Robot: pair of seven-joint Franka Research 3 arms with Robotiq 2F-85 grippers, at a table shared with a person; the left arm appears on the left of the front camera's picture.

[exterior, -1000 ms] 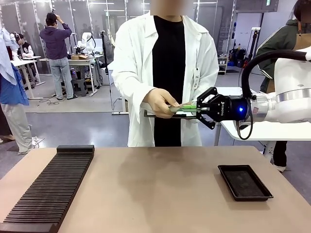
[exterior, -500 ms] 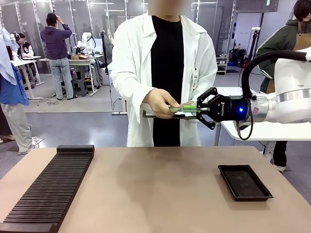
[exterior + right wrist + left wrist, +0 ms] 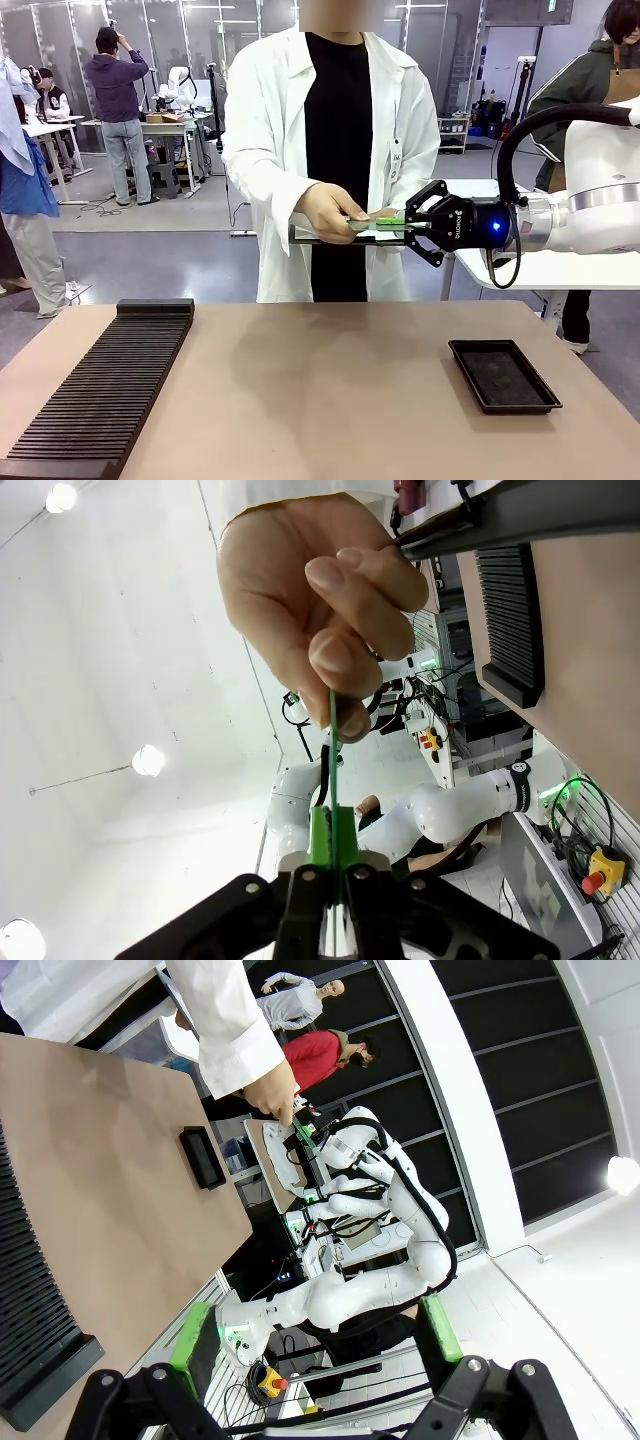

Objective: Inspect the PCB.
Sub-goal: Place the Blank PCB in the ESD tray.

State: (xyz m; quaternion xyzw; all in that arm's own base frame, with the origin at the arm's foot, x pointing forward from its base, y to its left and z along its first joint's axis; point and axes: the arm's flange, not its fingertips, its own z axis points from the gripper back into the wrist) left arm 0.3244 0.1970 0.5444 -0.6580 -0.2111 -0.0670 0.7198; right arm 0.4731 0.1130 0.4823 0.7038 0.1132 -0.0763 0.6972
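PCB [image 3: 385, 219] is up in the air, well above the table [image 3: 320, 390], and I see it thin and edge-on from my wrist. My right gripper [image 3: 408, 222] is pinched shut on one end of it. The person's hand [image 3: 330, 212] holds the other end with finger and thumb. My left gripper [image 3: 312, 1405] is wide open and holds nothing. If the person pulls or twists while I grip hard, I think the board could bend, or slip out and fall.
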